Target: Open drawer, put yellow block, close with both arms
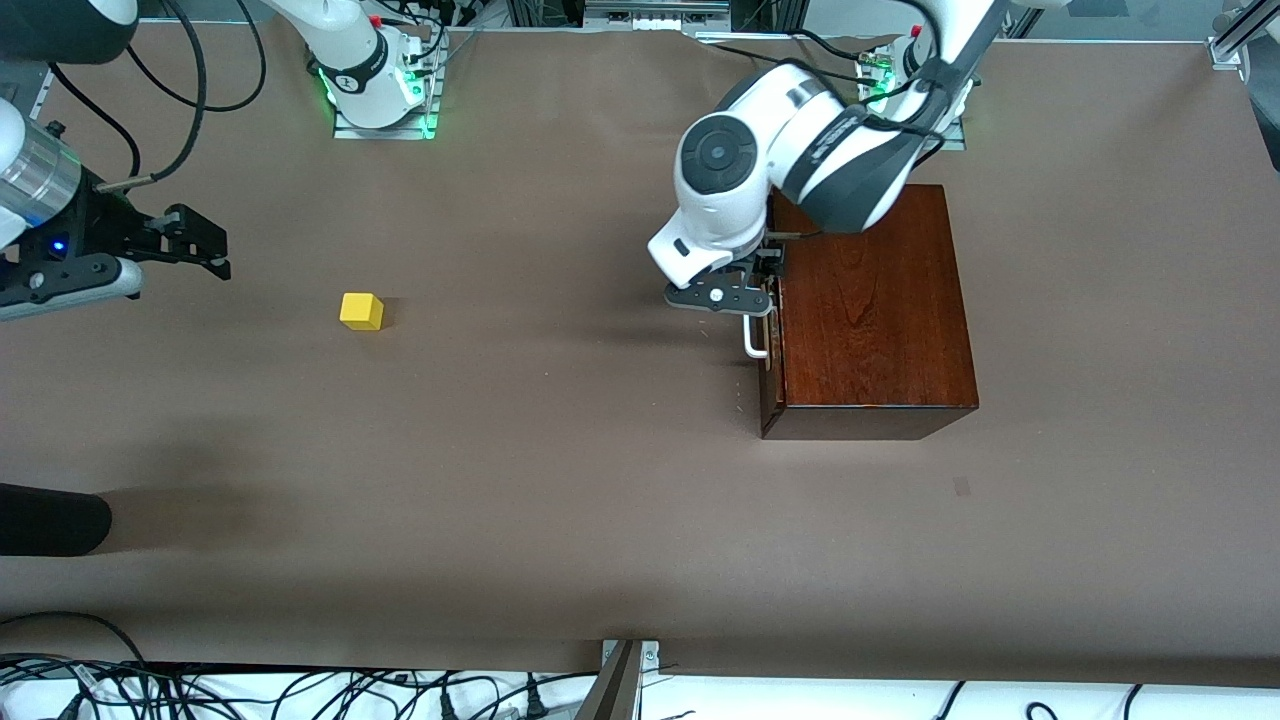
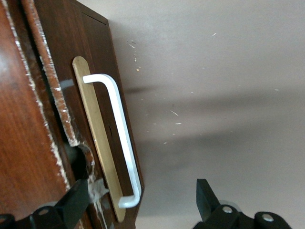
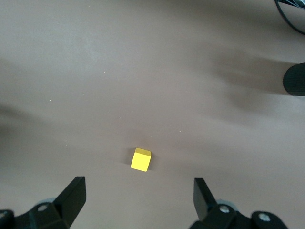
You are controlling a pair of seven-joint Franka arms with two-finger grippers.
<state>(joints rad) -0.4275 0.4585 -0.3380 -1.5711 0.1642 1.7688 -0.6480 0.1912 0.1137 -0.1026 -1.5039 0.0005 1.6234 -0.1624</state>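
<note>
The mahogany box (image 1: 870, 310) stands toward the left arm's end of the table, its drawer (image 2: 97, 45) shut. The white bar handle (image 1: 754, 338) faces the table's middle and shows in the left wrist view (image 2: 121, 138). My left gripper (image 1: 762, 300) is open at the drawer front, its fingers astride one end of the handle (image 2: 140, 195) without closing on it. The yellow block (image 1: 361, 311) lies on the table toward the right arm's end. My right gripper (image 1: 213, 250) is open and empty in the air beside the block, which shows just ahead of its fingers (image 3: 141, 160).
A black rounded object (image 1: 50, 520) juts in at the table's edge toward the right arm's end, nearer the front camera; it also shows in the right wrist view (image 3: 294, 80). Cables (image 1: 300, 690) lie along the near edge. The brown table (image 1: 560, 480) spreads between block and box.
</note>
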